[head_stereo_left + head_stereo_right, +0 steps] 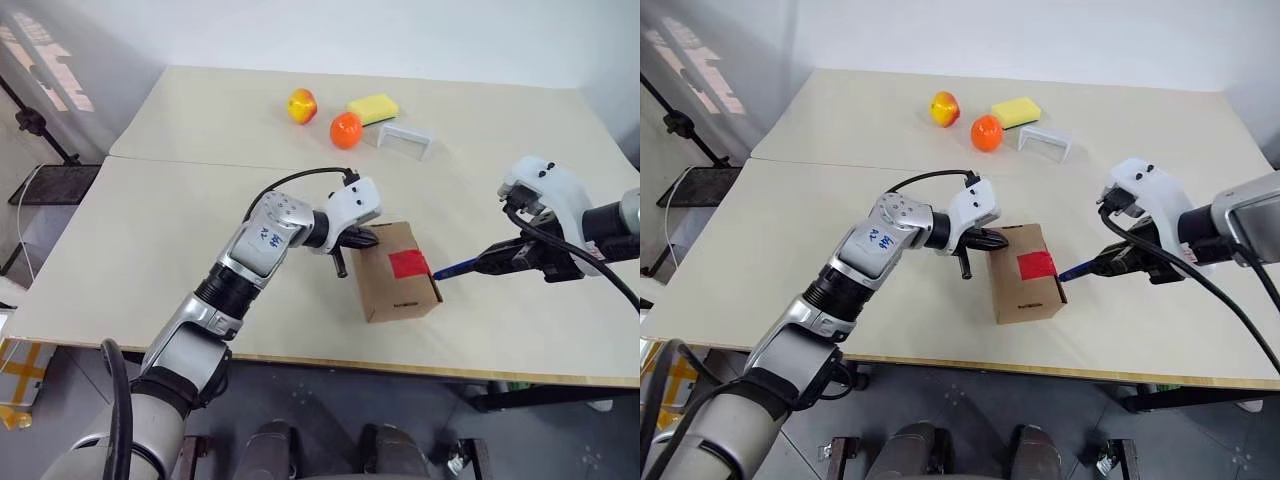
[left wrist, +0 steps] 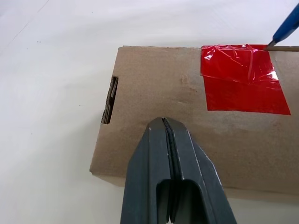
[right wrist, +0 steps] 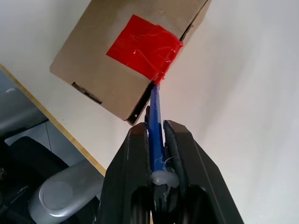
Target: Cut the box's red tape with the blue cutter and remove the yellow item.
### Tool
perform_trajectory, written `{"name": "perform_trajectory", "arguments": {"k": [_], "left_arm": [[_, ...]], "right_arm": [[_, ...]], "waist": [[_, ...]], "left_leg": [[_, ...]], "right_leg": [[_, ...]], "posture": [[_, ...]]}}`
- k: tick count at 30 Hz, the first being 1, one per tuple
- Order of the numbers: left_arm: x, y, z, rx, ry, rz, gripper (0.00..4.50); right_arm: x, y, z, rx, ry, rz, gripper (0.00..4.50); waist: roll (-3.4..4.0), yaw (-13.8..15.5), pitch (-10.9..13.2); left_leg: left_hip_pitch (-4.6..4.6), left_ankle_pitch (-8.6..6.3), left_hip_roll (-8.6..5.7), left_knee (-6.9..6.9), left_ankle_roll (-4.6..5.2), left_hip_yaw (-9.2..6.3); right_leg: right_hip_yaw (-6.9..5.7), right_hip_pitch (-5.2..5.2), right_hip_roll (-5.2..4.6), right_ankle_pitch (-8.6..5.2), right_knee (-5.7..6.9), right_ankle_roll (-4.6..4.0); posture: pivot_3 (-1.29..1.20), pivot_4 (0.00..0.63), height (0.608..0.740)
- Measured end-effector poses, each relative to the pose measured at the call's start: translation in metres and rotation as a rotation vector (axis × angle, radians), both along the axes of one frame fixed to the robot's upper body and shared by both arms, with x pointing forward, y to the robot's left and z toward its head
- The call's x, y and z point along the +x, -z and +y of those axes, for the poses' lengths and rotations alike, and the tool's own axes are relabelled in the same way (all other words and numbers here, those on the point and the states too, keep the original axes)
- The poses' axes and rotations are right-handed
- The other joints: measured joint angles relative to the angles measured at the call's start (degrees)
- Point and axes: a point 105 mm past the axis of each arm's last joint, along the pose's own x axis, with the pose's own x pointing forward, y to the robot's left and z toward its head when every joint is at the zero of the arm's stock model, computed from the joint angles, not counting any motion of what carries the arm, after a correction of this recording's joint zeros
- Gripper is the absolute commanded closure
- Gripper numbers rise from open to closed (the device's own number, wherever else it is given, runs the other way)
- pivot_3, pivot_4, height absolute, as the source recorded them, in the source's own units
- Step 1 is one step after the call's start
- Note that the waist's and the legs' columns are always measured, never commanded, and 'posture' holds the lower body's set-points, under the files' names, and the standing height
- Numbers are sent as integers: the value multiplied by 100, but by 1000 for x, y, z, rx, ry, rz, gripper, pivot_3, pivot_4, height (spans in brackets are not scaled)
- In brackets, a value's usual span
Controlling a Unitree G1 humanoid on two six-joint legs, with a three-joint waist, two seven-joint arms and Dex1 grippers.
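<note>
Left gripper (image 1: 345, 238) closed empty, pinning box (image 1: 395, 285)'s left end steady; right gripper (image 1: 512, 258) clamping blue cutter (image 1: 458, 267), tip at red tape (image 1: 409, 264)'s right edge.

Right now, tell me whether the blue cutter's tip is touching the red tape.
Touching. In the right wrist view the blue cutter, clamped in the right gripper, has its tip on the red tape where it wraps over the box edge.

The box (image 2: 187, 116) in the left wrist view runs past the frame's edge, its near lower face hidden behind the left pincer (image 2: 167, 128). The blue cutter (image 3: 154, 126) sits between the right pincer (image 3: 156, 133) fingers, with its rear end showing. The box's contents are concealed by its closed flaps.
</note>
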Motion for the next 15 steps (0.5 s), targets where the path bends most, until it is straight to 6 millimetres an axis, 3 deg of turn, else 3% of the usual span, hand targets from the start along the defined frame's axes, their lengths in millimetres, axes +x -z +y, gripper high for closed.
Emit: {"name": "perform_trajectory", "arguments": {"k": [11, 15], "left_arm": [[0, 1, -3, -8, 7, 0, 4500], [1, 1, -4, -11, 8, 5, 4500]], "right_arm": [[-3, -19, -2, 15, -7, -42, 4332], [6, -25, -1, 24, 10, -83, 4332]], "waist": [[0, 39, 0], [0, 50, 0]], "left_leg": [[0, 0, 0, 0, 3, 0], [0, 1, -1, 0, 4, 0]], "right_leg": [[0, 1, -3, 0, -5, 0], [-1, 3, -3, 1, -5, 1]], "posture": [[0, 150, 740], [0, 150, 740]]}}
